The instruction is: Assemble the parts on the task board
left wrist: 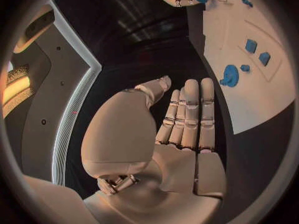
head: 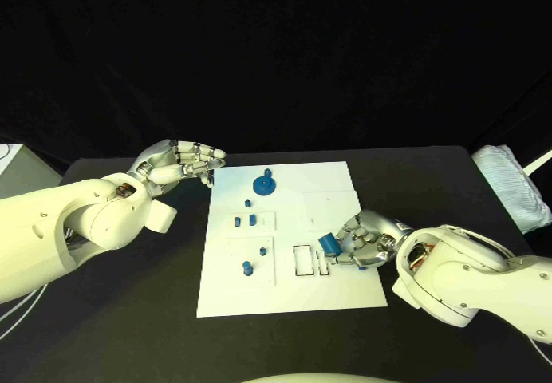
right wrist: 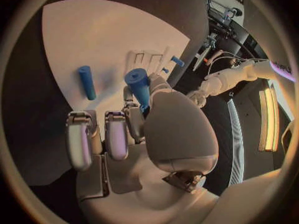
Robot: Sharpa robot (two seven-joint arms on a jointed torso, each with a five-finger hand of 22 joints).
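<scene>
Head view: I see my right robot hand [head: 366,242] at four o'clock pinching a blue cylinder [head: 329,241] over the task board [head: 299,287]. Farther, at ten o'clock, my left robot hand [head: 179,163] hovers empty, fingers loosely curled, beside the blue gear [head: 266,185].

No text, label, brand, number or sign can be read anywhere in these views. The task board [head: 328,279] carries only outlined recesses and blue parts, without lettering. Nothing legible is printed on either hand or on the worktop [head: 138,319].
</scene>
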